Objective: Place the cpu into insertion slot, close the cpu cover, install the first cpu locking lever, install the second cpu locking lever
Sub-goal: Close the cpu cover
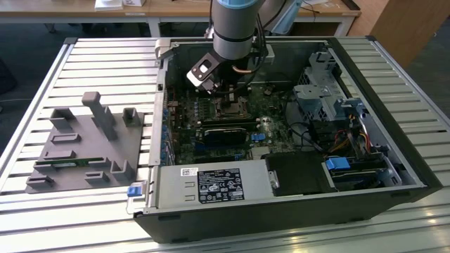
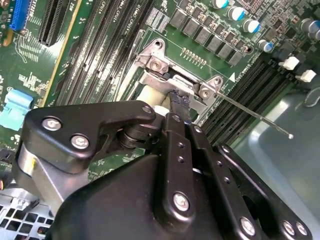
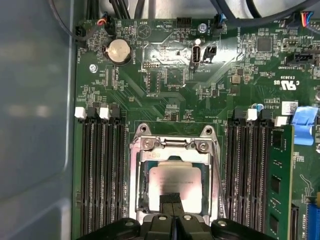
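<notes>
Status: the small flat square cpu with the silvery-grey top [image 3: 175, 186] is seated in the square black insertion slot [image 1: 226, 109] on the green motherboard [image 3: 165, 80], so step one looks done. The thin silvery sheet-metal cpu cover with the square window [image 3: 172, 145] lies down around the chip; I judge it closed, or nearly so. The black gripper [image 3: 171, 201] has its fingers pressed together, pinching nothing I can make out, with the tip resting on the cover's edge in the second wrist view. One thin steel locking lever [image 2: 255, 114] sticks out free from the socket, so it's not latched. I can't tell the state of the other lever. In the exterior view the socket sits around 11 o'clock inside the open black computer case [image 1: 393, 158], and a grey moulded fixture block [image 1: 84, 153] sits at 9 o'clock of the case on the slatted metal desk [image 1: 84, 58].
</notes>
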Motion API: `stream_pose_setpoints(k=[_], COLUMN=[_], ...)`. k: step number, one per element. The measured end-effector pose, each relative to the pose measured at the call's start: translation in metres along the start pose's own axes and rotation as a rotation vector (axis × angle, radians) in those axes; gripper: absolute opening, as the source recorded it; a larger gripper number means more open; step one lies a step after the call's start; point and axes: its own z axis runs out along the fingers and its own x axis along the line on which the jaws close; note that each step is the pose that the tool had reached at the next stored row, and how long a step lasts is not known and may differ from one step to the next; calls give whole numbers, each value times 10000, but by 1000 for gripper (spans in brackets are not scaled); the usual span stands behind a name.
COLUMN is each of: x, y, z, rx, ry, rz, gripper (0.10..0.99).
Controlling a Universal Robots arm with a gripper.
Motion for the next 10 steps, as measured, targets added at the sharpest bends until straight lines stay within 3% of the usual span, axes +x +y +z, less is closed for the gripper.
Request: stream_pose_setpoints(k=[7, 10], x=[-4, -3], y=[0, 32], z=[40, 45], rx=[5, 1], ry=[-8, -3], rz=[2, 2], gripper=[106, 106])
